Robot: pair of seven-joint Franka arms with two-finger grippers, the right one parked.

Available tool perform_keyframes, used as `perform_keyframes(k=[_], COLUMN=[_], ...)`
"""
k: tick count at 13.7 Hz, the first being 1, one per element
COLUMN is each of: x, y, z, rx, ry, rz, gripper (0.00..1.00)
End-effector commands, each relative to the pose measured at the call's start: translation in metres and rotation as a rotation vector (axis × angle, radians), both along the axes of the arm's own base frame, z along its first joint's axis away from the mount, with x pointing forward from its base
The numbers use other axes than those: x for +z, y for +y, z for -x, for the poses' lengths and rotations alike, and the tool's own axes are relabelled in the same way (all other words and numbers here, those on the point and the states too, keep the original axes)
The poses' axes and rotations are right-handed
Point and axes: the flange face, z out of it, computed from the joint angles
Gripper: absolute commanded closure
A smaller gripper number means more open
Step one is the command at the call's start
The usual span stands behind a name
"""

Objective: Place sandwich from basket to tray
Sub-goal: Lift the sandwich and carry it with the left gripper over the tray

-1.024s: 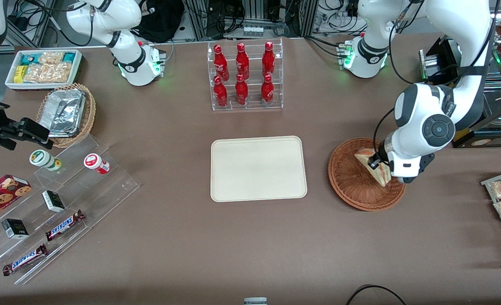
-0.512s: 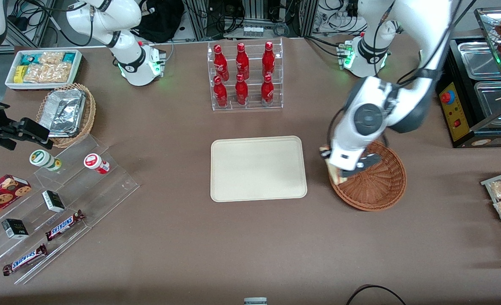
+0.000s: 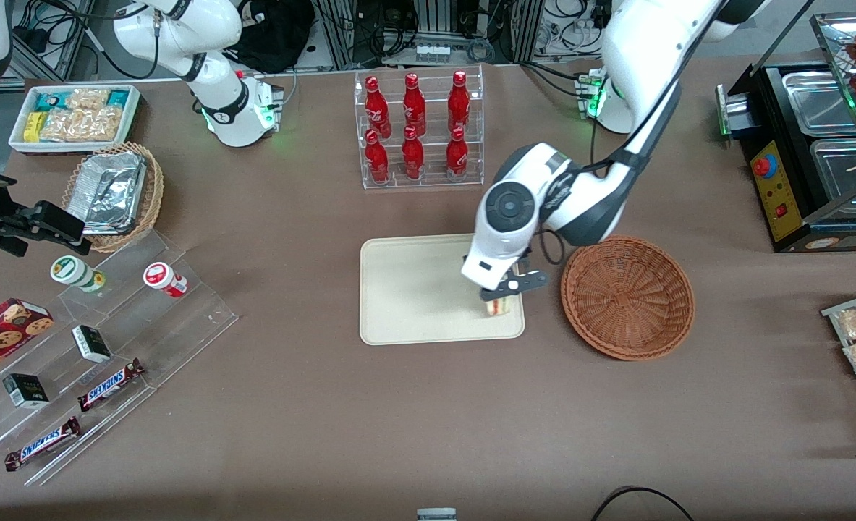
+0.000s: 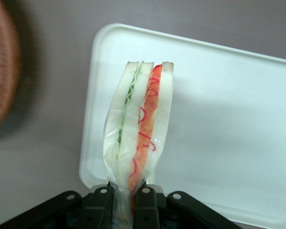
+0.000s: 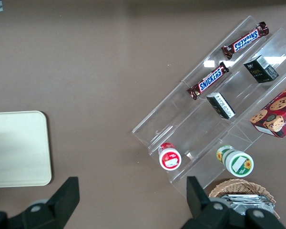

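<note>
Our gripper [image 3: 501, 292] pinches the sandwich [image 4: 139, 125] tight by one end, its long axis hanging straight down over the tray [image 3: 406, 289] edge nearest the basket [image 3: 627, 297].

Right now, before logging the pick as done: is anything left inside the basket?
Nothing shows inside the basket; its woven bottom is in full view. The gripper holds the sandwich over the tray.

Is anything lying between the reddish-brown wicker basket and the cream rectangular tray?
No. In the front view only bare brown table separates the basket from the tray; the gripper holds the sandwich over the tray.
</note>
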Motion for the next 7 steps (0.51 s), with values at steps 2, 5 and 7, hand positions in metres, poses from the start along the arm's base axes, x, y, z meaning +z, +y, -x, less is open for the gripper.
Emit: perform_keyframes(k=[2, 5, 7], x=[-0.01, -0.027, -0.036], y=[-0.055, -0.08, -0.09], z=[0.0, 0.005, 0.01], rx=[0.016, 0.015, 0.013], ry=[-0.034, -0.038, -0.032], rz=[-0.003, -0.006, -0.01], gripper=[0.93, 0.93, 0.93])
